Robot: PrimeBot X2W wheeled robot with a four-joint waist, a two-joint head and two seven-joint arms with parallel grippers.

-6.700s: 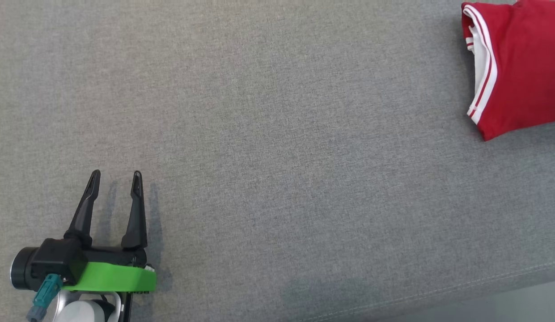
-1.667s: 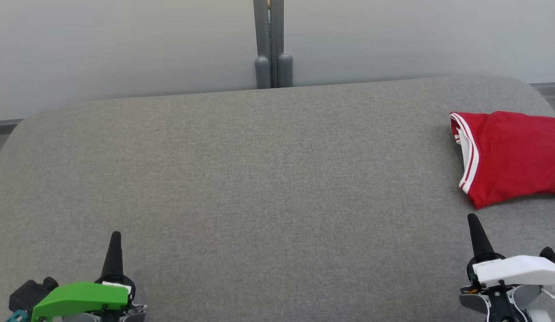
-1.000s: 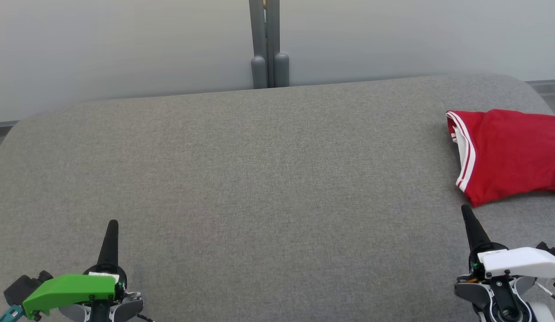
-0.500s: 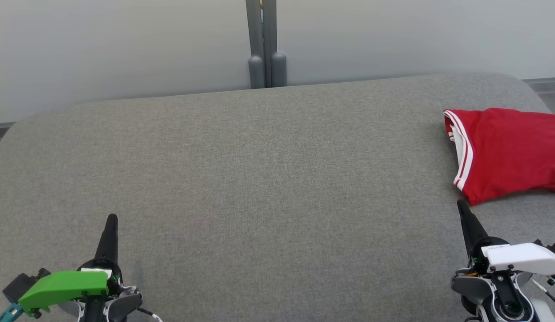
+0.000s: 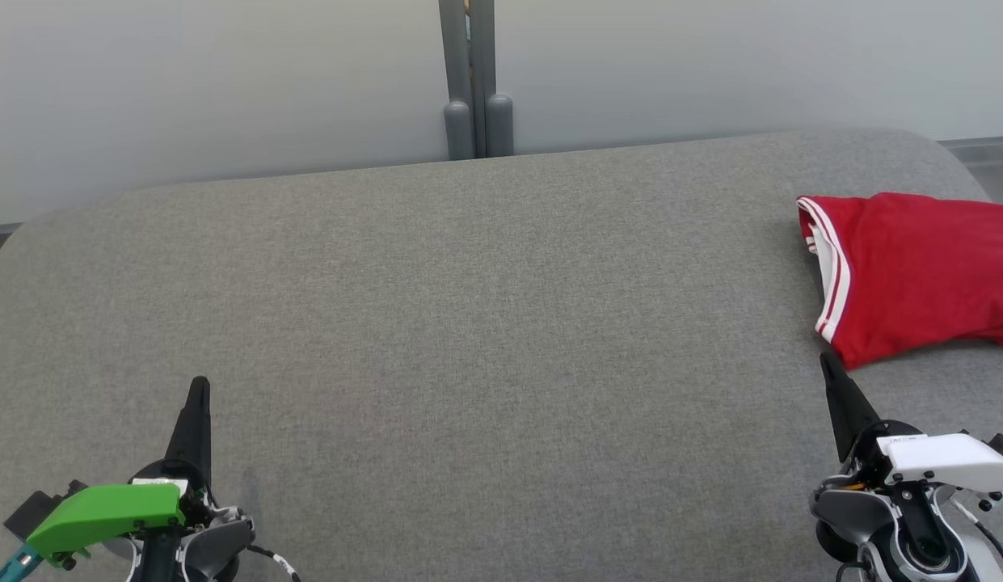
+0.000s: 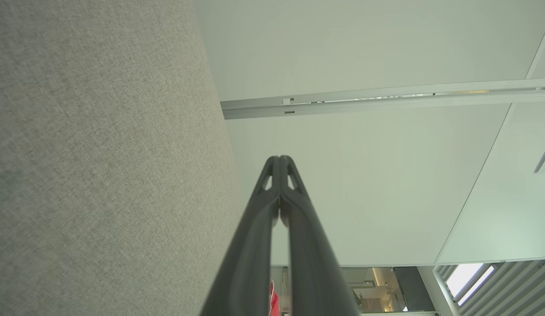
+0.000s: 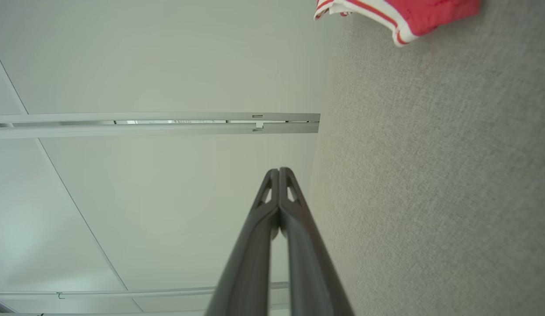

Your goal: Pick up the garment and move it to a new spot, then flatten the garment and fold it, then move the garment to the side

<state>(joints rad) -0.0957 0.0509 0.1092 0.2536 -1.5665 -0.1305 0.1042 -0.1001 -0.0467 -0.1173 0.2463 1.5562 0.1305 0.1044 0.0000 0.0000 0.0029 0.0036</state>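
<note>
Head view: one red garment (image 5: 913,275), plus left gripper (image 5: 199,383) and right gripper (image 5: 825,360), both closed, empty.

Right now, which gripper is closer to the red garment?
The right gripper, white-covered: its tip almost reaches the garment; the green-covered left gripper is far away.

garment (image 5: 913,275): one, red with white trim. counter (image 5: 485,323): one, grey fabric. hands: two, left hand (image 5: 199,390), right hand (image 5: 827,364). grey posts (image 5: 459,125) at the wall: two.
</note>
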